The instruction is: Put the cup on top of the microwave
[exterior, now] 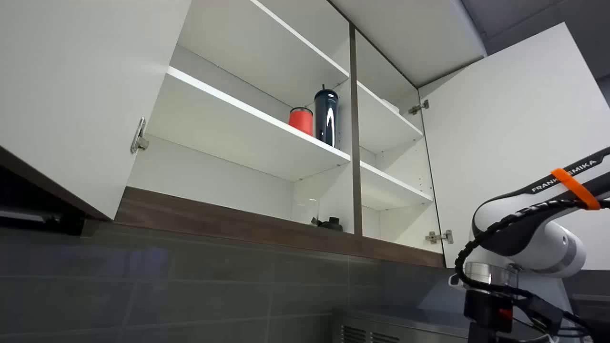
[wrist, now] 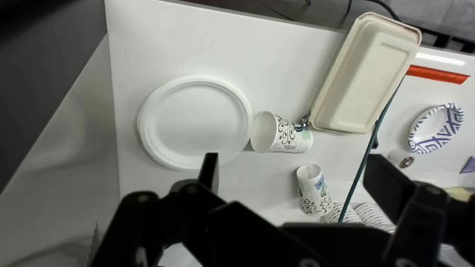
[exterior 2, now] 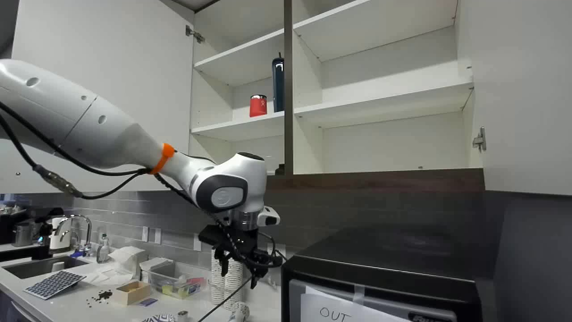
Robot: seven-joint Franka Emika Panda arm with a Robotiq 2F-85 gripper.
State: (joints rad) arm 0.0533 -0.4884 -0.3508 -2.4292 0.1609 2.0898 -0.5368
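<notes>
Nearest us, the gripper [wrist: 297,176] hangs released, jaws wide; on the counter [wrist: 148,48] we see one patterned cup [wrist: 284,139] lying beside a plate [wrist: 195,122], a second cup [wrist: 314,194] nearby, and cannot tell which is meant.

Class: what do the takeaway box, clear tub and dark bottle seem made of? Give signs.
Takeaway box: probably moulded fibre; matte beige, rounded, pressed-looking edges.
Clear tub: likely plastic, smooth; see-through walls.
Dark bottle: coated metal or plastic, unclear; glossy, sharp highlight.

Glossy bottle [exterior: 326,117], wood-grain cabinet trim [exterior: 279,231], paper cups [wrist: 314,190], smooth microwave [exterior 2: 384,264], probably metal.
</notes>
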